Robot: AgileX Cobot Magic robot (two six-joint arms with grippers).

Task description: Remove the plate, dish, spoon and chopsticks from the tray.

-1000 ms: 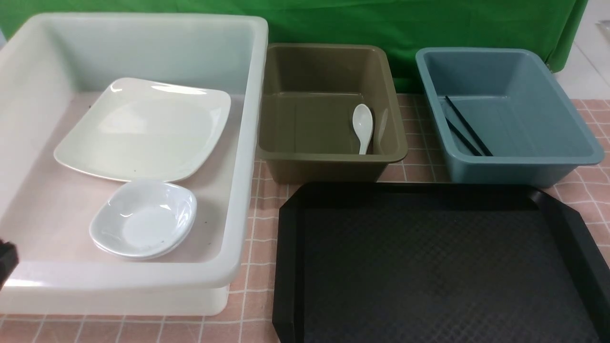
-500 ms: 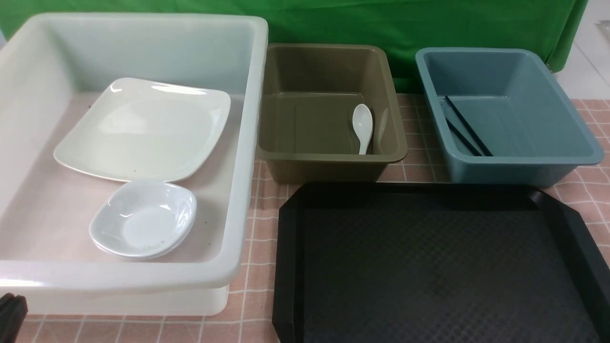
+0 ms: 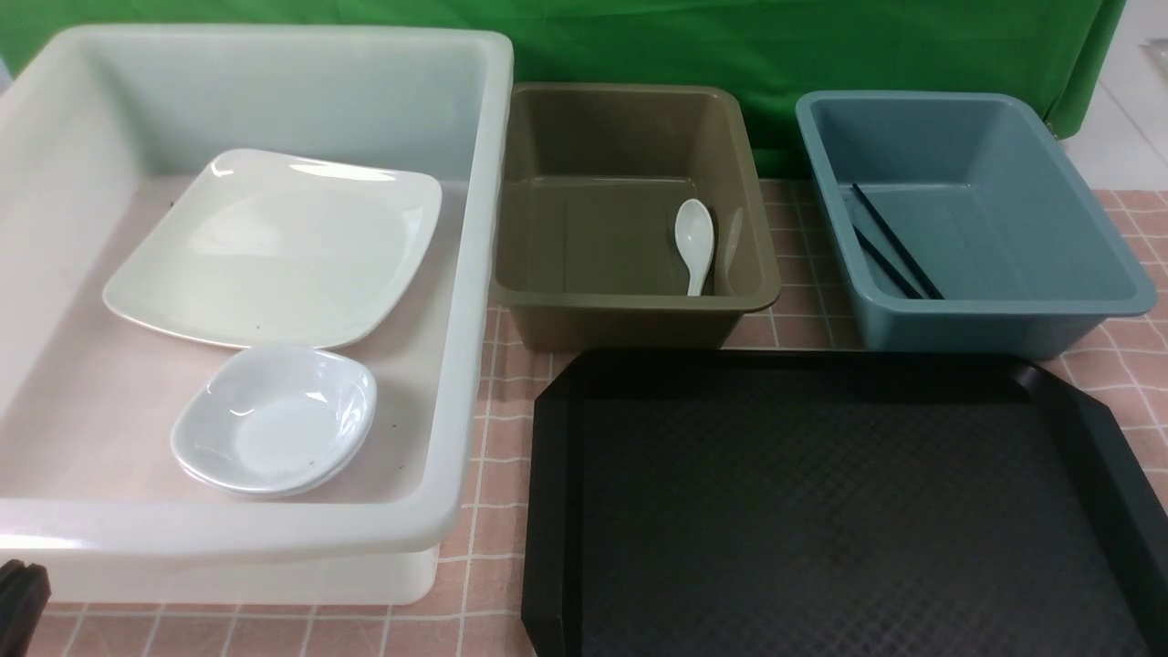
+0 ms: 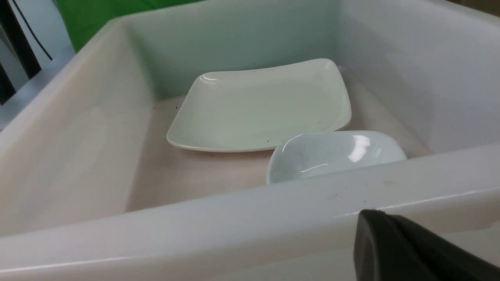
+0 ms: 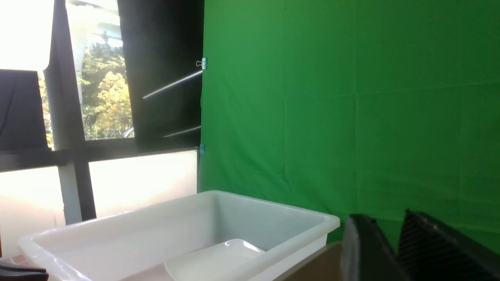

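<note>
The black tray (image 3: pixel 821 511) lies bare at the front right. The white plate (image 3: pixel 274 246) and a small pale dish (image 3: pixel 278 420) lie in the white bin (image 3: pixel 228 538); both also show in the left wrist view, plate (image 4: pixel 261 105) and dish (image 4: pixel 332 152). The spoon (image 3: pixel 695 242) lies in the olive bin (image 3: pixel 630 301). The black chopsticks (image 3: pixel 890 242) lie in the blue bin (image 3: pixel 1004 306). My left gripper (image 4: pixel 377 214) is shut and empty, just outside the white bin's near wall; its tip shows in the front view (image 3: pixel 18 593). My right gripper (image 5: pixel 384 218) is open and empty, out of the front view.
The three bins stand in a row behind and left of the tray on a pink checked cloth (image 3: pixel 497 429). A green backdrop (image 3: pixel 730 46) hangs behind them. The right wrist view shows the white bin (image 5: pixel 273 218) with the plate (image 5: pixel 215 261) inside, and a window.
My left gripper has drawn back and down from beside the white bin's near wall to the lower left corner of the front view. Nothing else has moved.
</note>
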